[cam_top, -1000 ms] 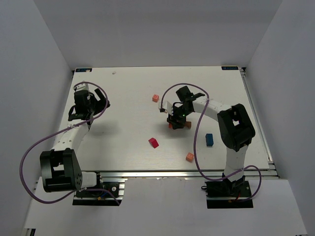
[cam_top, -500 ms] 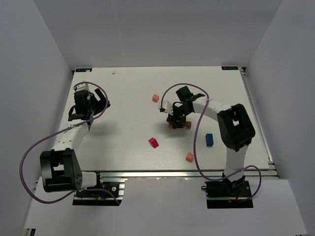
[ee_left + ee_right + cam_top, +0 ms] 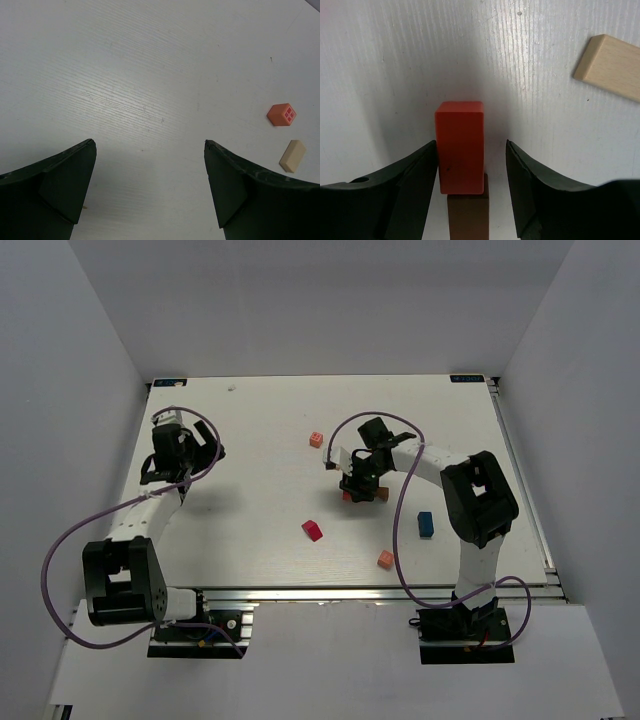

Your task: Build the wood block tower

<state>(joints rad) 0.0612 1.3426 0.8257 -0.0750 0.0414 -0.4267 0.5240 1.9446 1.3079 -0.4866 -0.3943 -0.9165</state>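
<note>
Pale grey walls (image 3: 80, 340) box in a white worktop (image 3: 250, 420); both arms are bolted at its near edge.

Wood block tower (image 3: 462, 170), centre of the worktop, slightly right: we count two pieces so far. An orange-red block (image 3: 460, 147) stands upright on a brown block (image 3: 468, 212). The two are not quite flush, as the upper one sits a little to one side. From the top camera the wrist hides most of the stack.

Right fingers (image 3: 410, 190) bracket the orange-red block, one on each side. One finger is against it or just beside it, and we cannot tell which. The other stands clear, with a strip of worktop showing between. We read them as released, not clamped.

Left fingers (image 3: 55, 190) hang spread wide over bare worktop at the far left, holding nothing and well apart from the tower.

Loose pieces on the worktop:
- tan bar (image 3: 612, 67) lies flat near the tower; the left wrist camera also shows it.
- pink-orange cube (image 3: 316, 440) is far and left of the tower, just beside the tan bar in the left wrist view.
- magenta-red block (image 3: 313, 530) is near and left of the tower.
- blue block (image 3: 426, 524) is near and right, close to the right arm's elbow.
- salmon block (image 3: 385, 560) is nearest the near edge.

None of these touch one another.
</note>
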